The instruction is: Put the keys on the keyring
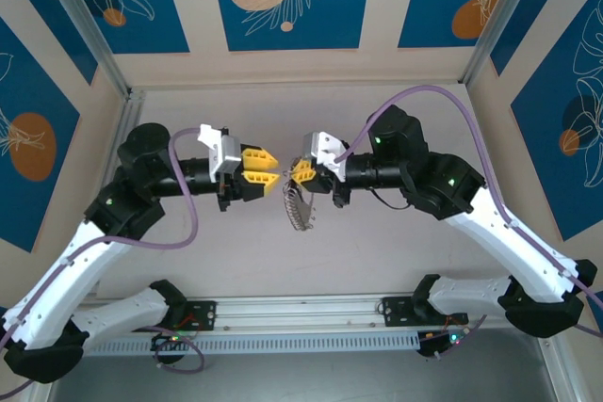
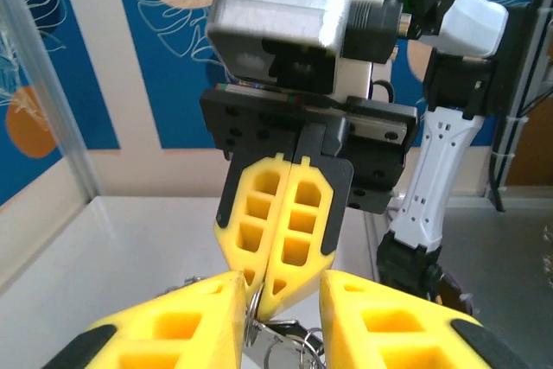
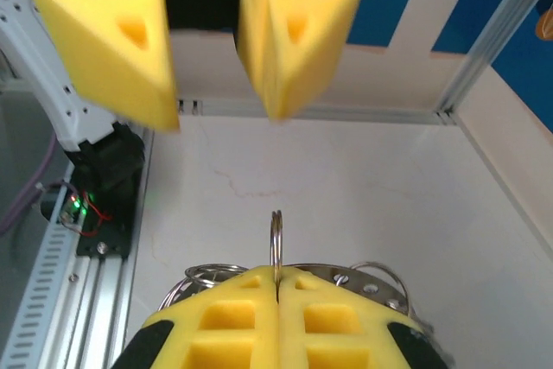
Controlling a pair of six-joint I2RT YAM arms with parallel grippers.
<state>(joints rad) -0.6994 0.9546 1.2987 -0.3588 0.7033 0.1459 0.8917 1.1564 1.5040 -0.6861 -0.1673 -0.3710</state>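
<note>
The left gripper [image 1: 273, 169] has its yellow fingers apart and grips nothing; it points tip to tip at the right gripper [image 1: 295, 173], just beside it. The right gripper's fingers are pressed together, clamped on the thin wire of the keyring [image 1: 300, 206]; in the right wrist view the loop stands edge-on out of the closed fingers, while the rest hangs below them over the table [image 3: 346, 187]. The hanging part is a crowded fringe of silvery pieces [image 3: 371, 278].

On handling, by judgement: the keyring looks light, stiff in its wire but loose as a whole, so it will likely swing and jingle at any nudge; bare metal is slippery against the fingers, so the wire wants a square pinch on a bare stretch, away from the fringe. The keys should be lighter again and awkward to pinch; they are best taken flat by the head, leaving the hole free for the wire.

By count there are two grippers and one keyring; the silvery pieces are many, too small and bunched to number. I cannot pick the keys out of the bunch, so neither their number nor their place can be told.
</note>
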